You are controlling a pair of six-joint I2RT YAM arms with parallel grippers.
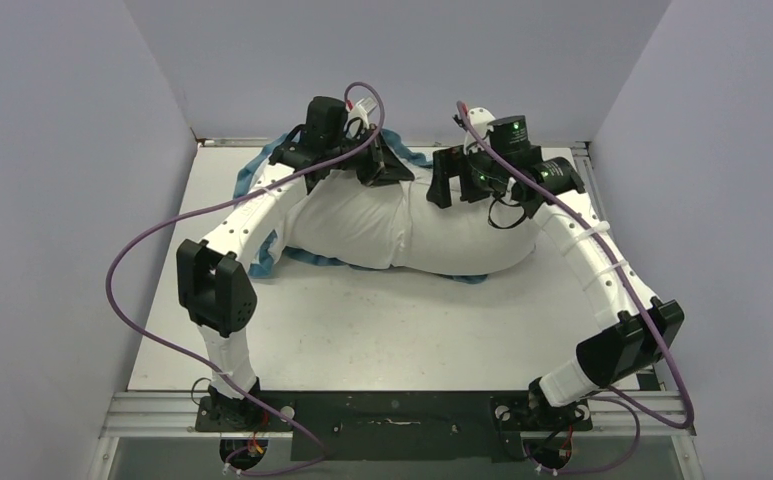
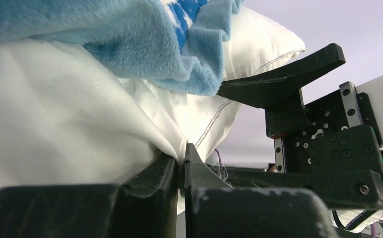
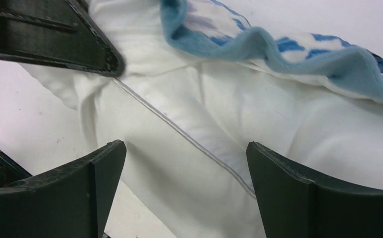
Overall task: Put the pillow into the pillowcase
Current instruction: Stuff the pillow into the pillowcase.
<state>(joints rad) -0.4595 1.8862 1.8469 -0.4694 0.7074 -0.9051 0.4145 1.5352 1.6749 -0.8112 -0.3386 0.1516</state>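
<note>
The white pillow (image 1: 382,225) lies across the back half of the table, on top of the pillowcase (image 1: 264,255), whose blue edge shows at its left, front and back. My left gripper (image 1: 382,160) sits at the pillow's far edge. In the left wrist view it (image 2: 184,151) is shut on a pinch of the pillow's white fabric (image 2: 55,114) by the piped seam, with the blue ruffle (image 2: 130,49) draped above. My right gripper (image 1: 440,180) is just to the right. It (image 3: 183,148) stands open, straddling the pillow's seamed corner (image 3: 179,129) without gripping it.
A black finger (image 3: 55,34) of the left gripper crosses the top left of the right wrist view. A right-gripper finger (image 2: 288,74) shows in the left wrist view. Lilac walls (image 1: 62,150) enclose the white table (image 1: 362,320). Purple cables (image 1: 122,300) loop beside both arms.
</note>
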